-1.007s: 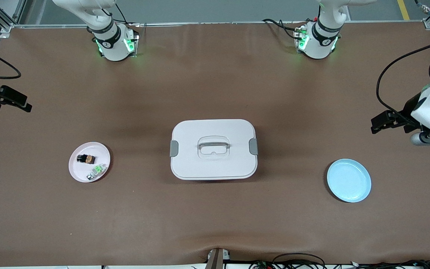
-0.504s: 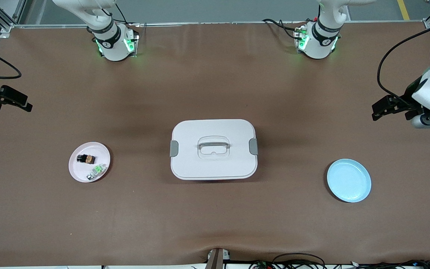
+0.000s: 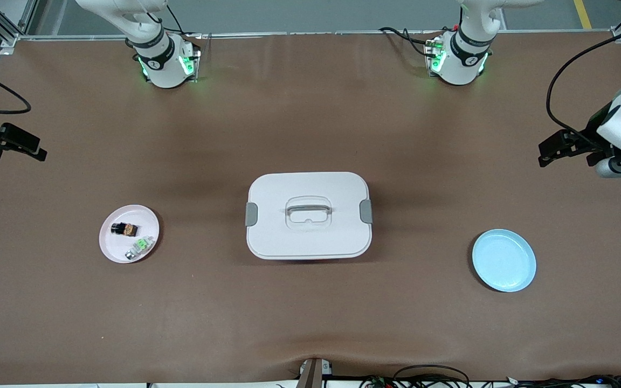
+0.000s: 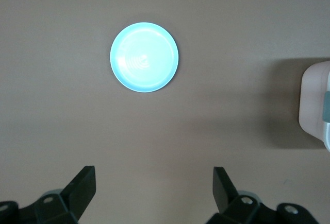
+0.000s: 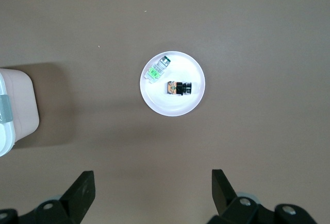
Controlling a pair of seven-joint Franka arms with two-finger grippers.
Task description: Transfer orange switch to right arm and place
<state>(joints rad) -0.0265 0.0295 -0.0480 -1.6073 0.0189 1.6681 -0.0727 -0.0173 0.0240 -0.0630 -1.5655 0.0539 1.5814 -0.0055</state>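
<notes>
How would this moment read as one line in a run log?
orange switch: on pink plate | blue plate: empty | left gripper: open, aloft | right gripper: open, aloft

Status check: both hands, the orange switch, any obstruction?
Left hand open, high over bare table by blue plate. Right hand open, waiting. Orange switch on pink plate beside green-centred part. Lidded box mid-table.

The white lidded box [image 4: 317,100] is cut off by the edge in both wrist views. The right hand [image 3: 6,143] is largely cropped in the front view.
</notes>
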